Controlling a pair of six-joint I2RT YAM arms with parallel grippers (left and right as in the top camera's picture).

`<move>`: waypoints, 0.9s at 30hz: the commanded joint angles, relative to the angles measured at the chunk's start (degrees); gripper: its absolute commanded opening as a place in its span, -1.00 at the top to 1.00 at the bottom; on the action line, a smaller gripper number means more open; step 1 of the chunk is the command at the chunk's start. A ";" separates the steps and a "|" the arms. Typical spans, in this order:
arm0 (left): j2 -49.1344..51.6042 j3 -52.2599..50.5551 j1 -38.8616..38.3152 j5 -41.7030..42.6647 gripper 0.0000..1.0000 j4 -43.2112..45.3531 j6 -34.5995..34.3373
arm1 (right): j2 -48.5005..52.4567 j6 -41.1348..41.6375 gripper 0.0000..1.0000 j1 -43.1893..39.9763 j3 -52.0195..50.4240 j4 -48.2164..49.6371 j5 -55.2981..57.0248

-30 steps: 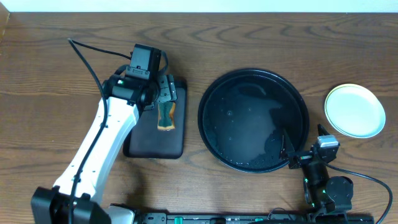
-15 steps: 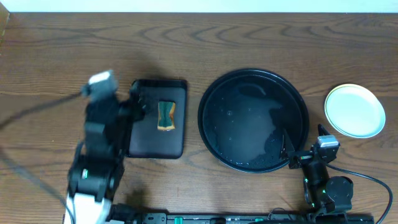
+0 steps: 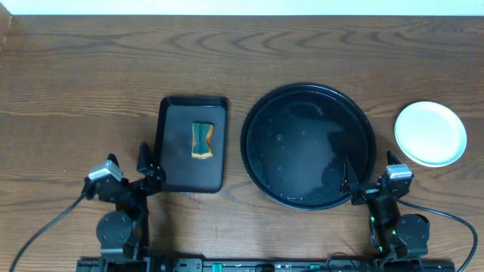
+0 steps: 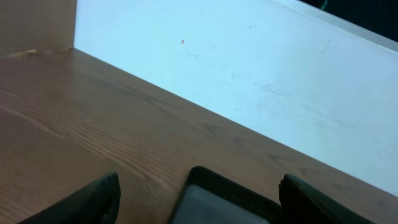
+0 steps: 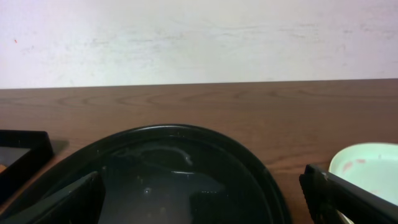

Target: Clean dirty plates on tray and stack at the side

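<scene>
The round black tray (image 3: 257, 106) sits mid-table with no plate on it, only wet glints; its rim shows in the right wrist view (image 5: 186, 130). The plates (image 3: 431, 134) lie stacked to its right on the wood, a pale turquoise one on top. I cannot tell how many lie under it. The top plate shows faint reddish specks in the right wrist view (image 5: 370, 171). My right gripper (image 3: 369, 171) is open and empty at the tray's front right rim (image 5: 202, 190). My left gripper (image 3: 150, 168) is open and empty at the front left (image 4: 199, 193).
A rectangular black tray (image 3: 175, 174) lies left of the round tray, with a green and tan sponge (image 3: 201, 140) on it. Its corner shows between my left fingers (image 4: 217, 186). A pale wall (image 4: 249, 74) borders the table's far edge.
My left arm pulled back from over the sponge on the rectangular tray to the front left edge. The sponge stays in place. The right arm has not moved.
</scene>
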 commanded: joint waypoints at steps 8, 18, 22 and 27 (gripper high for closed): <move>-4.76 -10.47 0.66 0.61 -0.64 2.58 0.22 | -0.33 -0.72 -0.98 -0.28 -0.13 -0.20 0.33; -4.72 -10.34 0.55 0.96 -0.65 0.26 0.07 | -0.33 -0.72 -0.99 -0.28 -0.13 -0.20 0.33; -4.61 -10.34 0.55 0.96 -0.64 0.26 0.07 | -0.33 -0.72 -0.99 -0.28 -0.13 -0.20 0.33; -4.61 -10.34 0.55 0.96 -0.65 0.28 0.07 | -0.33 -0.72 -0.98 -0.28 -0.13 -0.20 0.33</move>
